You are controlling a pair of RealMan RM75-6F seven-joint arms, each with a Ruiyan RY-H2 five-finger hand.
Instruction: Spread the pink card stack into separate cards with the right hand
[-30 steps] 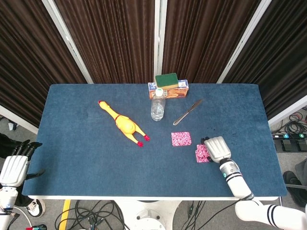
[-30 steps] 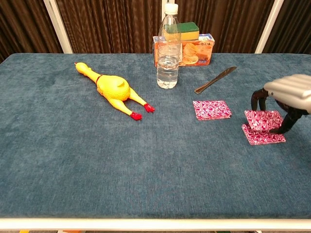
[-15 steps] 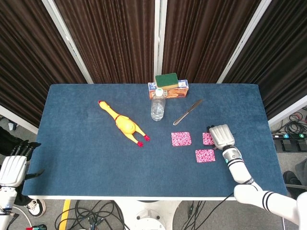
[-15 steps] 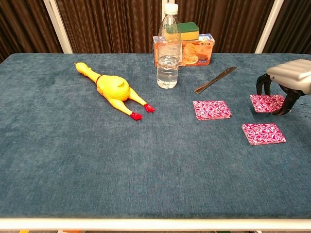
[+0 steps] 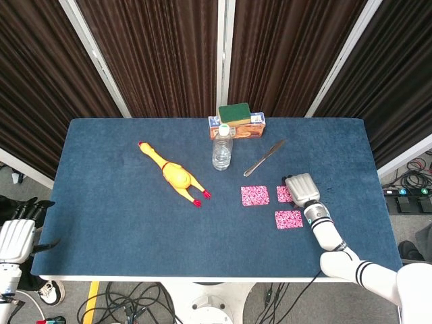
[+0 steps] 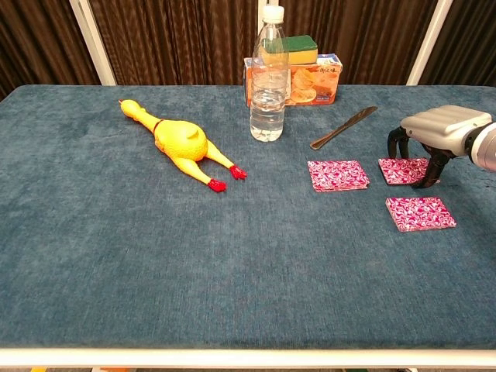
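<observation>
Hovering low over the table (image 6: 93, 256), the right hand (image 6: 434, 147) is arched over a pink card pile (image 6: 403, 170), its dark fingertips (image 6: 425, 180) set down at the pile's edges, so the pile is judged to be held or pressed in a narrow claw for setting down or sliding. In the head view the same right hand (image 5: 302, 189) is seen covering most of that pile (image 5: 284, 194).

Two other pink piles are laid flat and apart on the cloth: one (image 6: 338, 175) just to the left of the hand, another (image 6: 420, 213) nearer the front edge. The three are kept close but not touching, which suits a spread in which each portion must be told apart. Whether each is a single card or several cannot be told.

The left hand (image 5: 19, 236) is parked off the table's left corner, fingers apart and holding nothing, since the work is assigned to the other hand.

Further back, a rubber chicken (image 6: 177, 143), a water bottle (image 6: 268, 77), a knife (image 6: 342, 128) and a snack box (image 6: 310, 79) topped with a sponge (image 6: 298, 43) are left well apart from the cards.
</observation>
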